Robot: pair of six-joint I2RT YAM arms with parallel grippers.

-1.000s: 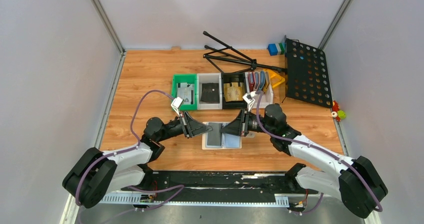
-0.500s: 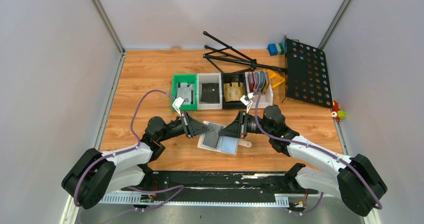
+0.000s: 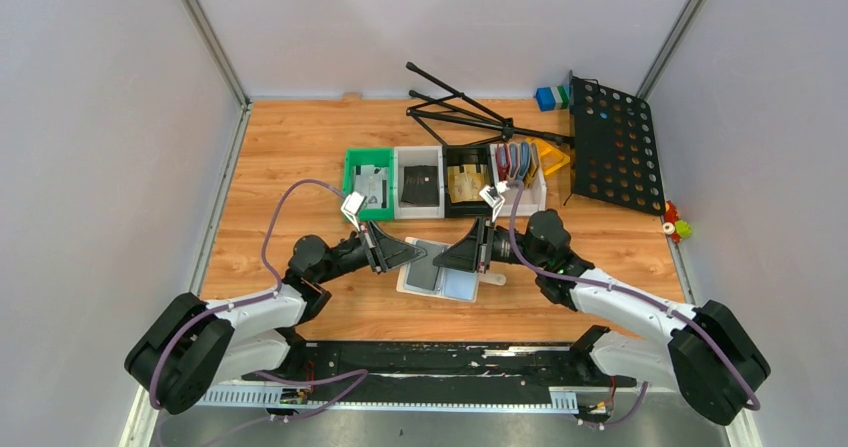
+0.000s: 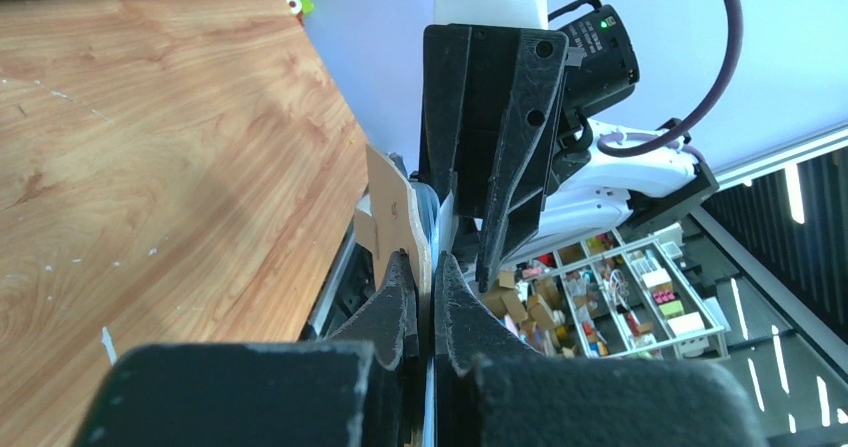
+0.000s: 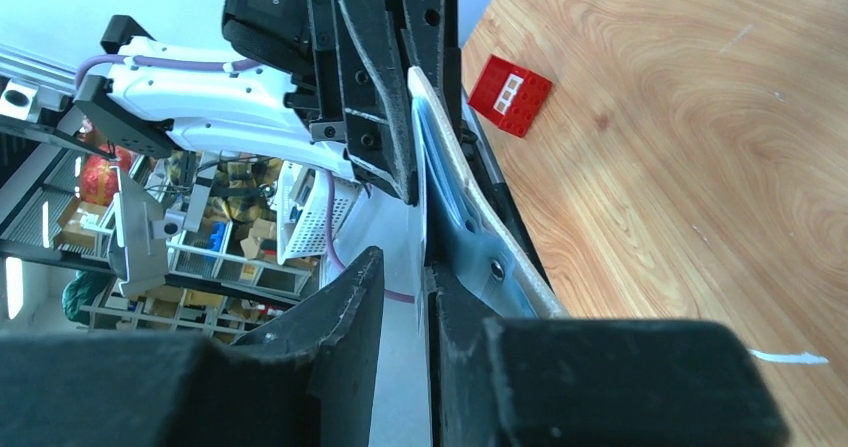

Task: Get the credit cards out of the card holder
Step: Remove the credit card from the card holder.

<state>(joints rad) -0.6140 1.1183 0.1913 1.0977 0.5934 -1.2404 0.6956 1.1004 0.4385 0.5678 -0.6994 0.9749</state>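
The card holder (image 3: pixel 462 286) is open and slightly turned near the table's middle, between both grippers. A dark credit card (image 3: pixel 424 273) shows in its left half; the right half is pale blue, and the closing tab (image 3: pixel 494 279) sticks out to the right. My left gripper (image 3: pixel 420 255) is shut on the holder's left edge, which shows edge-on and tan in the left wrist view (image 4: pixel 396 212) between the closed jaws (image 4: pixel 422 263). My right gripper (image 3: pixel 443 259) is over the holder. In its wrist view the jaws (image 5: pixel 403 259) stand apart, with the holder (image 5: pixel 470 229) against one finger.
A green bin (image 3: pixel 352 182), a white bin (image 3: pixel 399 182) and a black bin (image 3: pixel 468 155) stand in a row behind, next to a row of upright wallets (image 3: pixel 515 161). A black perforated stand plate (image 3: pixel 615 143) and tripod legs (image 3: pixel 460 107) lie at the back right. A red brick (image 5: pixel 510 94) lies on the table.
The card holder has turned from square to slightly skewed and shifted a little with the right gripper. My right gripper has moved slightly to the left; my left gripper has hardly moved.
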